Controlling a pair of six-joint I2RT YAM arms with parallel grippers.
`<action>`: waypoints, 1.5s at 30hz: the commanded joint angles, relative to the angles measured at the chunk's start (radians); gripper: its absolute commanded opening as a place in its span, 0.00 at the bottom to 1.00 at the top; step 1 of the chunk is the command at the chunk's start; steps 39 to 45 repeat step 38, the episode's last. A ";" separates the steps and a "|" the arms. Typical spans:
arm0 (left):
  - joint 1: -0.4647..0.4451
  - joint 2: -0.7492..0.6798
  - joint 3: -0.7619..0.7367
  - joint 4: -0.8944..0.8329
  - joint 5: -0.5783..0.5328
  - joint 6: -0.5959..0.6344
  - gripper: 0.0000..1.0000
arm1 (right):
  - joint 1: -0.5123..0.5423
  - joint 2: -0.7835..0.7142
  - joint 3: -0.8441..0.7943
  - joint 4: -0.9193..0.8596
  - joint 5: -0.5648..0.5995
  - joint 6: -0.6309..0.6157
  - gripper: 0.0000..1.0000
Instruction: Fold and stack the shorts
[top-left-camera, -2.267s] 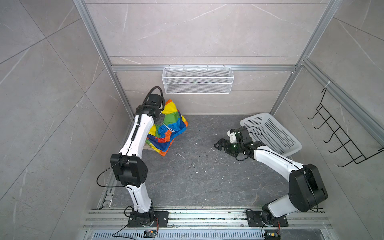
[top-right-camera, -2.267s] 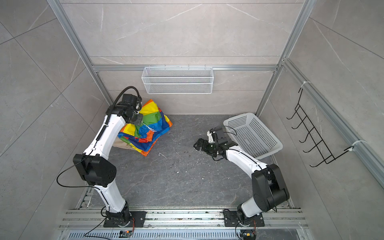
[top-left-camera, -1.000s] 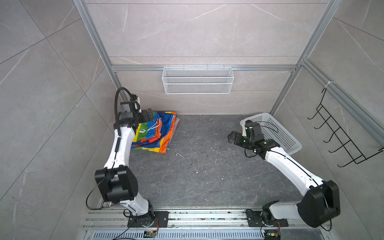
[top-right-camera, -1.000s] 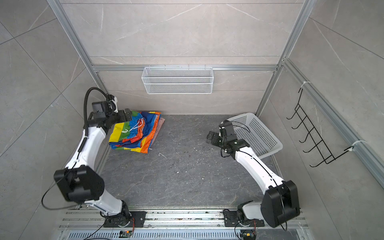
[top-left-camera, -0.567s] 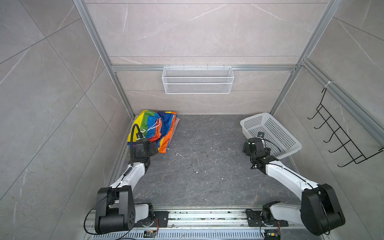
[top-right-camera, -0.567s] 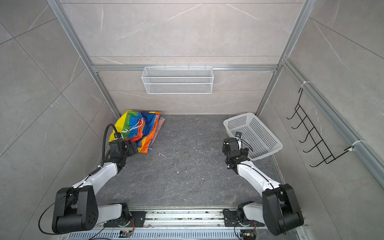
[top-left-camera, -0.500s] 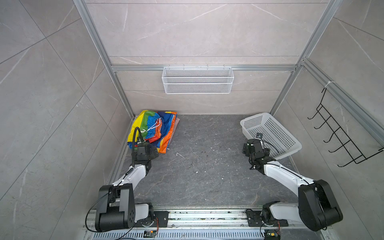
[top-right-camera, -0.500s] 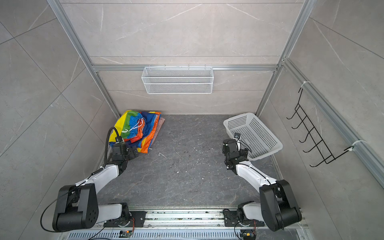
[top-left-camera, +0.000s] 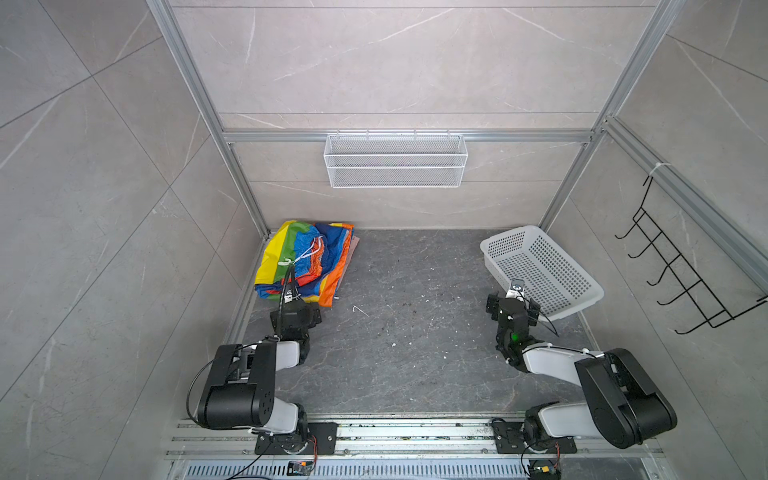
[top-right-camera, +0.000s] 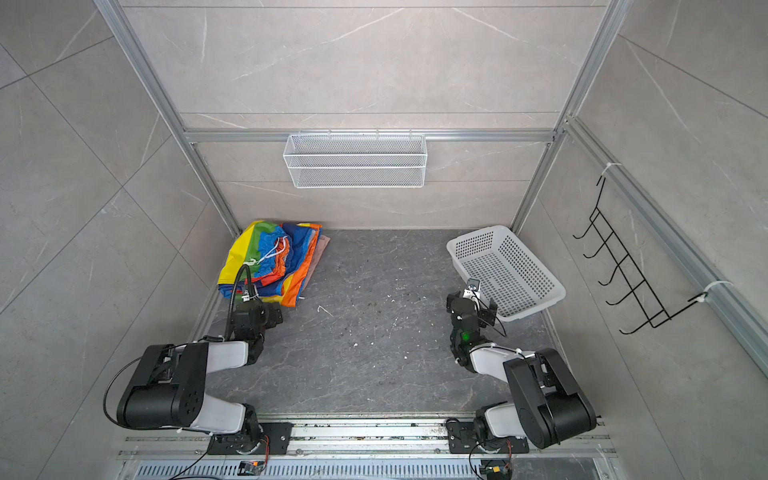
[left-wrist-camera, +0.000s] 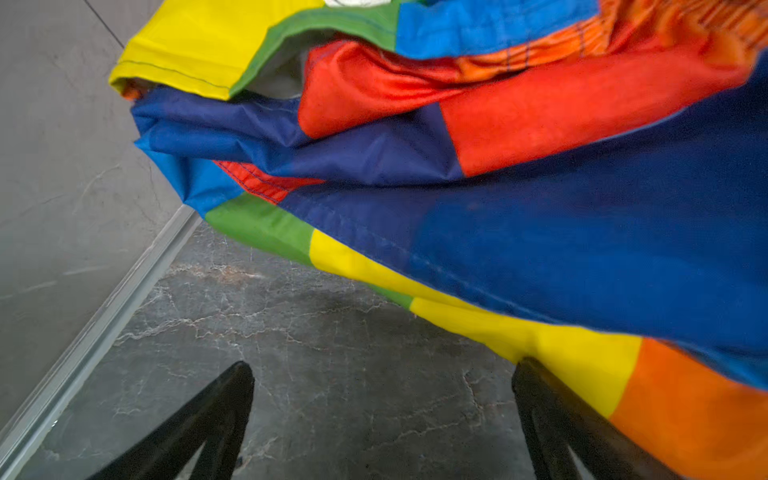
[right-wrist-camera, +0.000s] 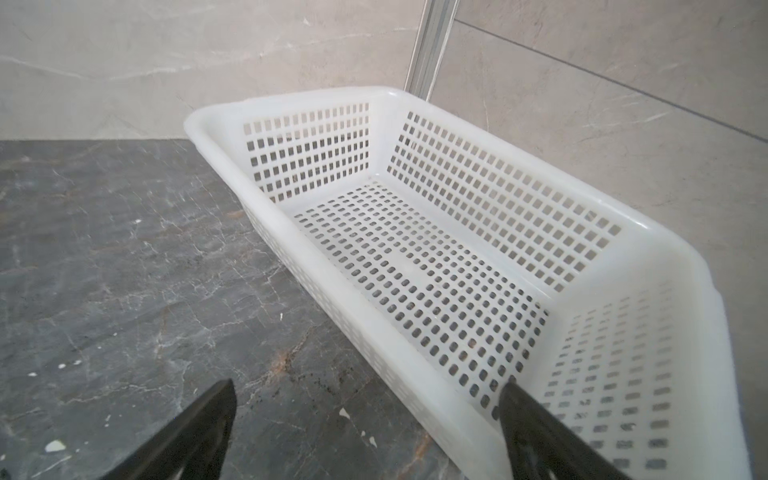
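Shiny striped nylon, item one: the rainbow shorts (top-left-camera: 306, 259) (top-right-camera: 269, 258) (left-wrist-camera: 519, 232). You find them bunched in the far left corner of the worktop (top-left-camera: 415, 332), against the left frame rail, with the white drawstring lying on top. Under their right side a strip of pinkish cloth (top-right-camera: 323, 248) shows; you cannot tell from here which garment it is.

Item two: left gripper (left-wrist-camera: 382, 374). Your left claw is released and wide, low over the worktop at the near edge of the rainbow shorts, with only bare stone between its tips. One fingertip (left-wrist-camera: 528, 374) sits at the yellow hem; whether it touches is unclear.

Item three: right gripper (right-wrist-camera: 368, 388). Your right claw is likewise spread and grasps nothing. It sits just beside the near left side of the basket (top-left-camera: 486, 248) (right-wrist-camera: 291, 99), one finger over the stone, one in front of the basket wall.

Item four: white perforated plastic, the basket, in the far right corner, set at an angle to the walls.
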 joint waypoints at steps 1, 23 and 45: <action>-0.004 0.061 -0.031 0.278 0.014 0.051 1.00 | 0.002 0.071 -0.036 0.226 -0.028 -0.058 1.00; -0.013 0.039 -0.021 0.225 0.014 0.043 1.00 | -0.160 0.106 -0.006 0.137 -0.366 0.030 1.00; -0.013 0.039 -0.021 0.224 0.015 0.044 1.00 | -0.160 0.112 -0.006 0.146 -0.370 0.030 0.99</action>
